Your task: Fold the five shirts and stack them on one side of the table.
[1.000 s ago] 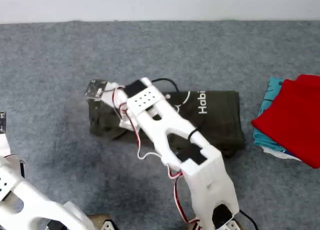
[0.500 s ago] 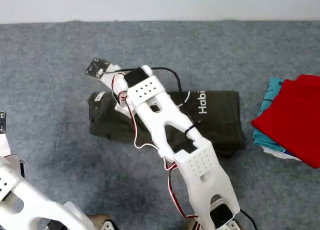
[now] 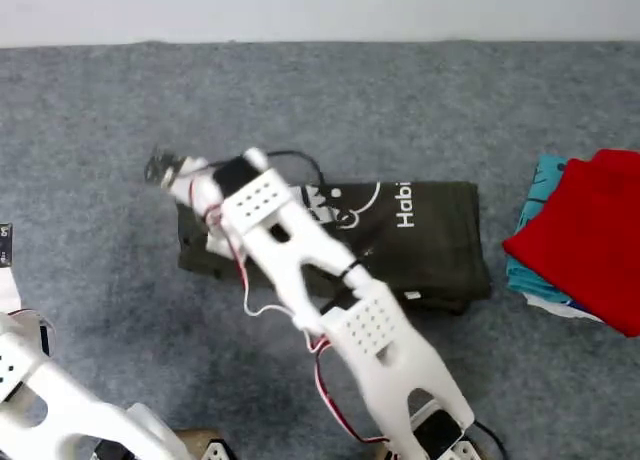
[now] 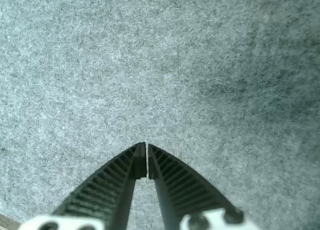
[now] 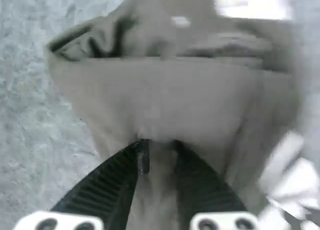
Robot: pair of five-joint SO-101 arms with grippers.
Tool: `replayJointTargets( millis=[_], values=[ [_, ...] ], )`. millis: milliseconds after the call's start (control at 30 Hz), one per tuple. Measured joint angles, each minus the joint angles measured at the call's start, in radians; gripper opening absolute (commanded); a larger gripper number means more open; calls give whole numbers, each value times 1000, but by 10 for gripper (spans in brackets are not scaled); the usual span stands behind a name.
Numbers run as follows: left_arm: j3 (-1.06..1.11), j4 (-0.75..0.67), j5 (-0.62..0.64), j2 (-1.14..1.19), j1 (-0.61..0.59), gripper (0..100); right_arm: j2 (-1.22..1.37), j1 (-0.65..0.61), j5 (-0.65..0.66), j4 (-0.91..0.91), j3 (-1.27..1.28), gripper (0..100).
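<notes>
The dark green shirt [image 5: 165,95] is soft cloth, folded to a flat rectangle with rumpled folds at one end, and it lies on the rough grey felt table [image 4: 150,65]. The right gripper [image 5: 159,151] is closing its ribbed black jaws over this rumpled end. The left gripper [image 4: 146,155] is pressed together over bare felt and holds nothing.

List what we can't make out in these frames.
1. High view: how many shirts are in the stack. The red shirt covers most of the teal shirt, and the frame's right edge cuts off both.
2. High view: the left end of the dark green shirt, which is hidden under the right arm.
3. Right wrist view: whether any cloth is between the right gripper's jaws, because blur smears it.
</notes>
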Motion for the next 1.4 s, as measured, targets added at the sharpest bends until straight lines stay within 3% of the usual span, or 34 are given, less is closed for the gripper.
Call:
replayJointTargets(
  millis=[333, 700, 1033, 1400],
  values=[
    [0, 3, 0, 0, 0, 15, 18, -72, 0, 60, -2, 51],
    [0, 6, -2, 0, 17, 15, -66, 80, 0, 167, 12, 47],
    [0, 6, -3, 0, 86, 15, -87, 137, 0, 167, 206, 46],
    [0, 6, -5, 0, 87, 15, -348, 190, -72, 167, 224, 46]
  ],
)
